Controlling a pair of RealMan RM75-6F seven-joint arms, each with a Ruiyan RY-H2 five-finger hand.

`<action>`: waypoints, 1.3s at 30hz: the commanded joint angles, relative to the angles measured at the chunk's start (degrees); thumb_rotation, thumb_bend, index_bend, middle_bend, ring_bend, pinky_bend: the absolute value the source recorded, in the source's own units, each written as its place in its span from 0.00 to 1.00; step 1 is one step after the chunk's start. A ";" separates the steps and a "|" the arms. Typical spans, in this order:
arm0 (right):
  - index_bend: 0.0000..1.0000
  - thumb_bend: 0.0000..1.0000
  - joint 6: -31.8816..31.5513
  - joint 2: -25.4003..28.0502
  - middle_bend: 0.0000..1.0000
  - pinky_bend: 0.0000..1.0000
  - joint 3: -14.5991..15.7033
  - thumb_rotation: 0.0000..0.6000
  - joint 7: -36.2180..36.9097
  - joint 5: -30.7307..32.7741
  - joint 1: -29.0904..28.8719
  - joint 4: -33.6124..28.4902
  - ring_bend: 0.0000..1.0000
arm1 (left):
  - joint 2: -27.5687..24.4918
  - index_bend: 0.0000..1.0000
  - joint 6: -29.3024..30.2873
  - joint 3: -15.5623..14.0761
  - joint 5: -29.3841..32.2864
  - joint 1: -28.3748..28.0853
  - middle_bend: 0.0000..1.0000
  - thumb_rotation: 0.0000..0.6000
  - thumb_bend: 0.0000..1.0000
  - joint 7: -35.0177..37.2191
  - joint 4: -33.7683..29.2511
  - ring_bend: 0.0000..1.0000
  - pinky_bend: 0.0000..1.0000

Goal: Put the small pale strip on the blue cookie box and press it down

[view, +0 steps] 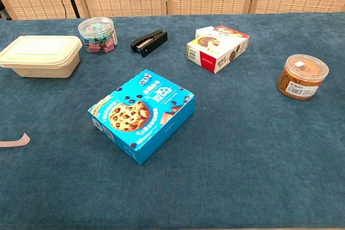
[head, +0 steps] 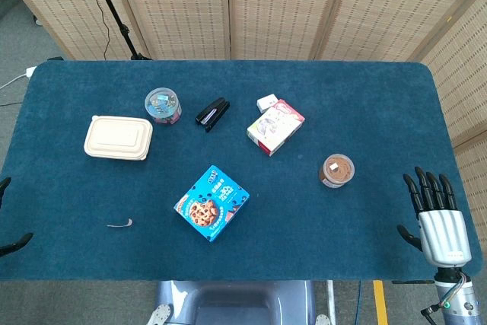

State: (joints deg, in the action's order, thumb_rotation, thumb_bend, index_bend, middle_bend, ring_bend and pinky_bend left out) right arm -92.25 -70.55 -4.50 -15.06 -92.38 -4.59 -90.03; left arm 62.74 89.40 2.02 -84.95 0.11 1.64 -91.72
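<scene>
The blue cookie box [head: 211, 202] [view: 141, 115] lies flat near the middle of the table, printed face up. The small pale strip [head: 120, 224] [view: 13, 140] lies on the cloth well to the left of the box, near the front edge. My right hand [head: 435, 215] hovers at the table's right front edge, fingers straight and apart, holding nothing. Of my left hand [head: 9, 218] only dark fingertips show at the far left edge, spread wide, left of the strip. Neither hand appears in the chest view.
A cream lidded container [head: 118, 138] [view: 40, 55], a clear tub of clips [head: 163, 105] [view: 97, 34] and a black stapler [head: 213, 113] [view: 149, 42] stand at the back left. A white snack box [head: 275, 127] [view: 218, 47] and brown jar [head: 336, 170] [view: 302, 76] sit to the right.
</scene>
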 commanded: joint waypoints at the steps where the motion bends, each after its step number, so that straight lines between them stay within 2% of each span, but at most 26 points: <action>1: 0.05 0.00 0.01 0.09 0.00 0.00 -0.04 1.00 0.25 0.04 0.02 -0.03 0.00 | 0.04 0.00 -0.15 -0.04 0.08 0.00 0.00 1.00 0.06 -0.26 -0.08 0.00 0.00; 10: 0.06 0.00 0.82 0.17 0.00 0.00 0.06 1.00 0.42 0.24 -0.17 -0.42 0.00 | -0.68 0.00 -2.59 -1.22 -1.23 -0.89 0.00 1.00 0.06 0.22 -0.39 0.00 0.00; 15: 0.07 0.00 1.07 0.21 0.00 0.00 0.08 1.00 -0.56 0.75 0.00 -0.59 0.00 | -0.61 0.00 -7.01 -2.18 -1.50 -2.84 0.00 1.00 0.06 -0.81 -0.28 0.00 0.00; 18: 0.07 0.00 2.10 0.73 0.00 0.00 0.21 1.00 -0.77 1.63 -0.01 -1.29 0.00 | 1.15 0.01 -11.94 -2.89 -1.35 -5.15 0.00 1.00 0.06 -2.55 0.46 0.00 0.00; 26: 0.08 0.00 2.11 1.68 0.00 0.00 0.23 1.00 0.12 1.81 0.21 -2.18 0.00 | 8.17 0.15 -21.10 -2.95 0.84 -10.03 0.00 1.00 0.07 -5.55 5.07 0.00 0.00; 32: 0.09 0.00 1.90 2.11 0.00 0.00 0.19 1.00 0.89 1.73 0.33 -2.46 0.00 | 13.59 0.25 -22.09 -2.97 0.04 -11.64 0.00 1.00 0.08 -6.77 8.66 0.00 0.00; 39: 0.09 0.00 2.34 2.38 0.00 0.00 0.14 1.00 1.64 1.96 0.21 -2.46 0.00 | 16.28 0.35 -22.56 -2.76 1.35 -12.29 0.00 1.00 0.16 -8.55 9.37 0.00 0.00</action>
State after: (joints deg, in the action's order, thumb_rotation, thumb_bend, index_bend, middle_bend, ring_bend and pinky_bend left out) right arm -89.96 -68.18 -4.36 -13.45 -90.44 -4.35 -92.48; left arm 78.74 67.04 -0.84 -83.90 -12.03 -6.71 -82.38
